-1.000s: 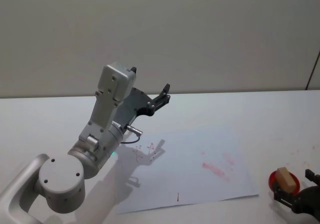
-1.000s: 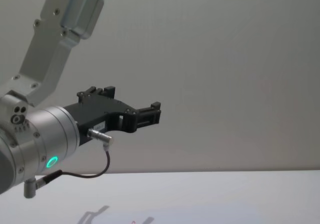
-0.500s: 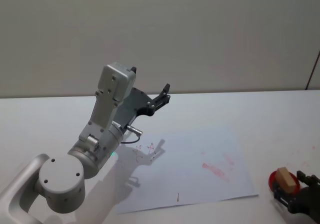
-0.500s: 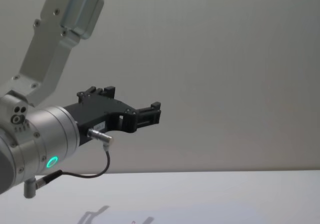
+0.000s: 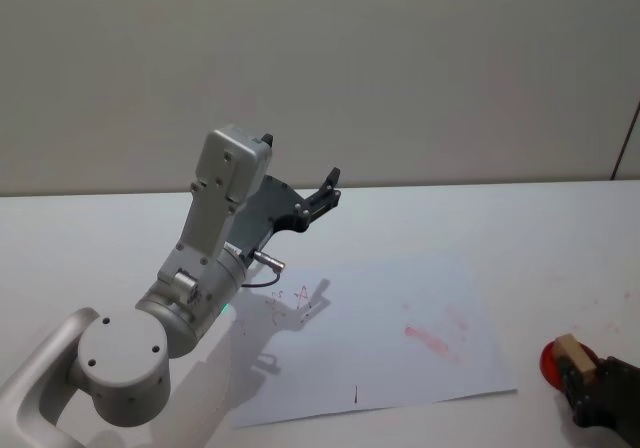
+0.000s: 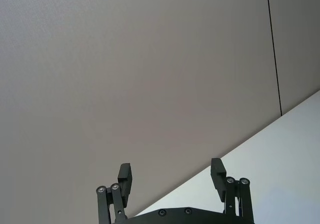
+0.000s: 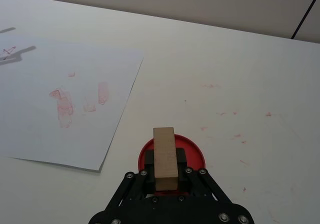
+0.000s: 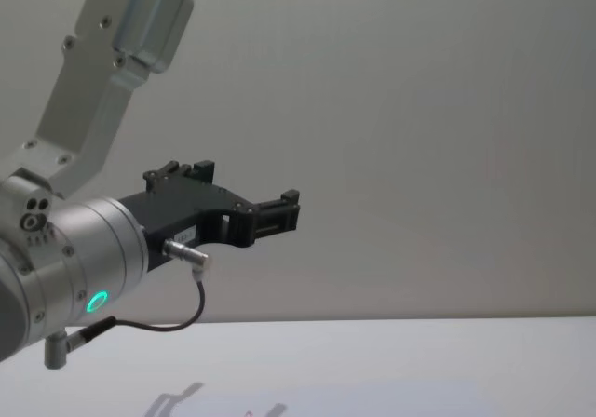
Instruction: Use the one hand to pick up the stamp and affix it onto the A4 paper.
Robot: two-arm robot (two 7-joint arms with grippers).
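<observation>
Gripping the stamp at the red pad, right end effector closed on it.
Black fingers pressed against both long sides of the tan wooden block, block standing between them with its base on or just above the round pad; cannot tell which. Pad resting on the white table, just beside the near right corner of the A4 paper, apart from its edge. Red ink smudges on the right half of the sheet, fainter red specks on the bare table beyond the pad. Seen from the head, all of this at the lower right edge. Left end effector raised well above the table on the left, fingers spread wide apart, green ring lit on its silver wrist.
</observation>
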